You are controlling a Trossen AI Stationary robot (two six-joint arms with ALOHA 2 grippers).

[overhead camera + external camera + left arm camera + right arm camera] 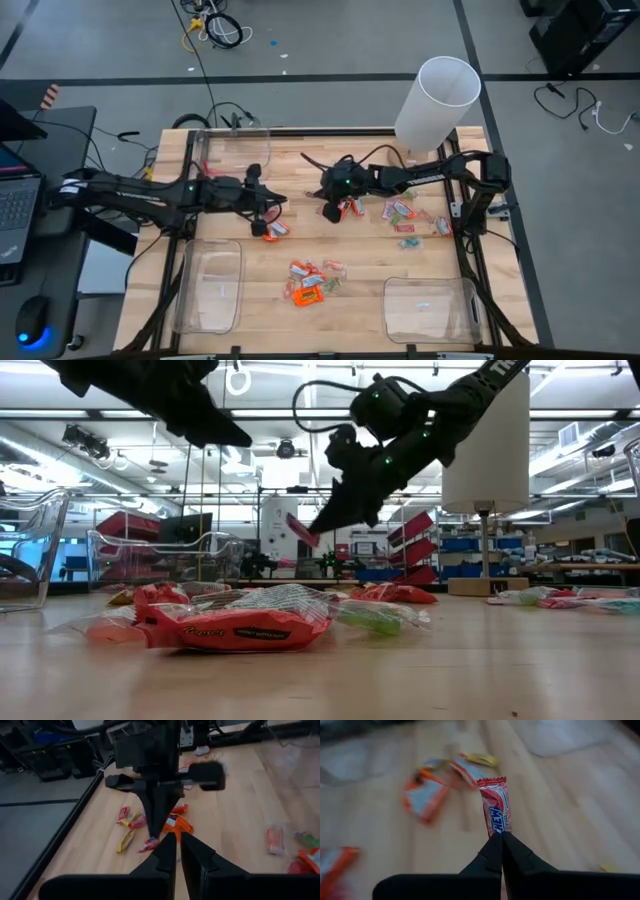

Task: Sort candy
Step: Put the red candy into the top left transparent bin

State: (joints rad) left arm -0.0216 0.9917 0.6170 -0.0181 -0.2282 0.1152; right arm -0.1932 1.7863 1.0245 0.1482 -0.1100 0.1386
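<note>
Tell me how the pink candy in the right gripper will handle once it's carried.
The pink candy, pinched by one end in the right gripper, stands out straight, so it is probably fairly stiff and light. Its glossy wrapper may slip in so small a grip.

Two dark arms with green lights, seemingly black-cabled.

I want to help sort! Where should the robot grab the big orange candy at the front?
Probably from straight above, pinching the orange candy across its narrow middle: it lies flat on the table, so its sides are too low, and other wrappers crowd behind it.
</note>
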